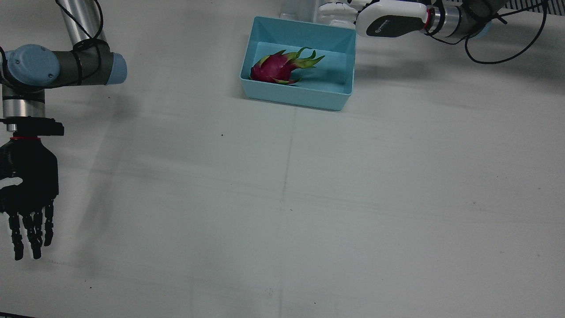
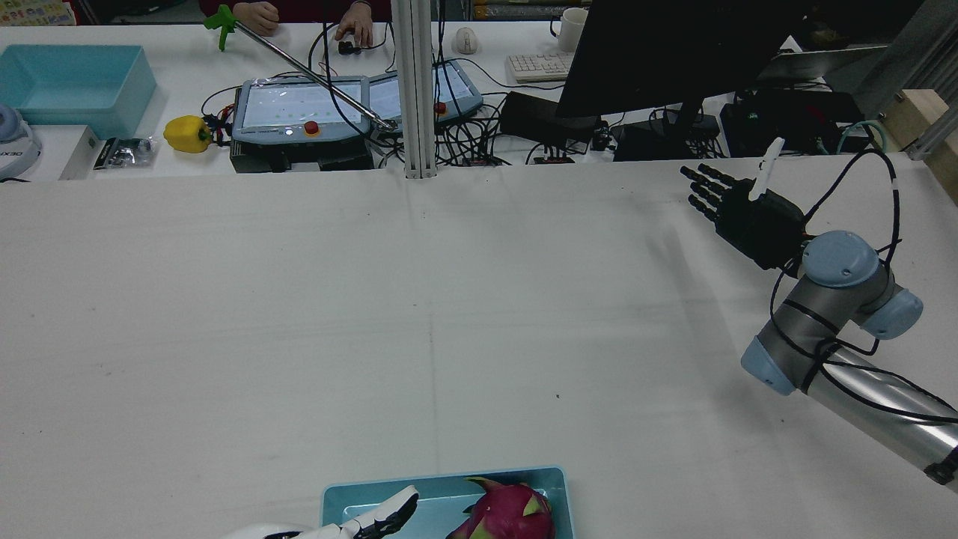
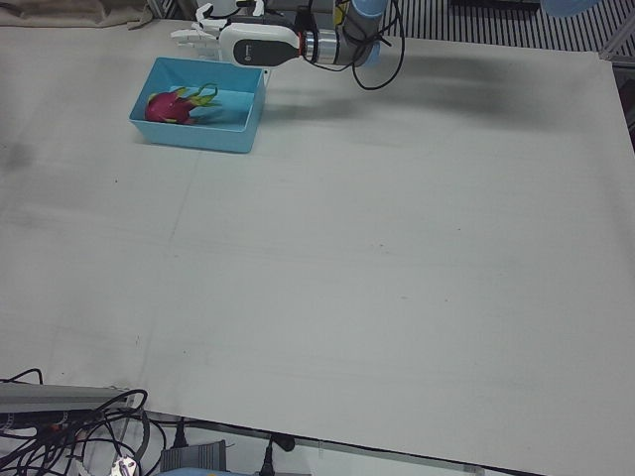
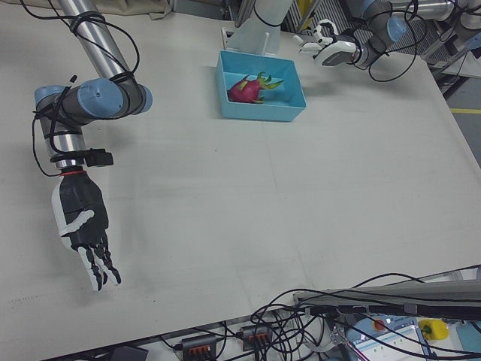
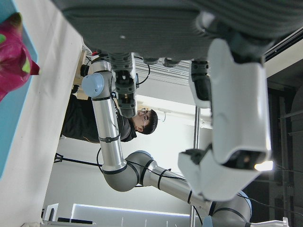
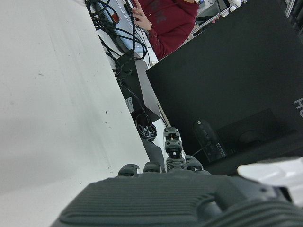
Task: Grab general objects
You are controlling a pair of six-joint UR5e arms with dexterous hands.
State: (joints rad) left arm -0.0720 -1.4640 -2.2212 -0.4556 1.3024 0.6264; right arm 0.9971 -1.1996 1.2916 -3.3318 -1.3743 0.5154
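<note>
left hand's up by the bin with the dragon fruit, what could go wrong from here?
1. The dragon fruit lies low inside the blue bin, toward one side wall; reaching in, the left hand may strike the rim and shove the bin.
2. Its leafy green scales stick out, so fingers may catch only those and the fruit could slip.
3. The right hand hangs open far across the table, too distant to steady the bin.

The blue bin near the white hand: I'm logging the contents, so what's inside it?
One dragon fruit lies in the blue bin, toward one end. The rest of the floor looks bare. The floor directly under the fruit is hidden.
</note>
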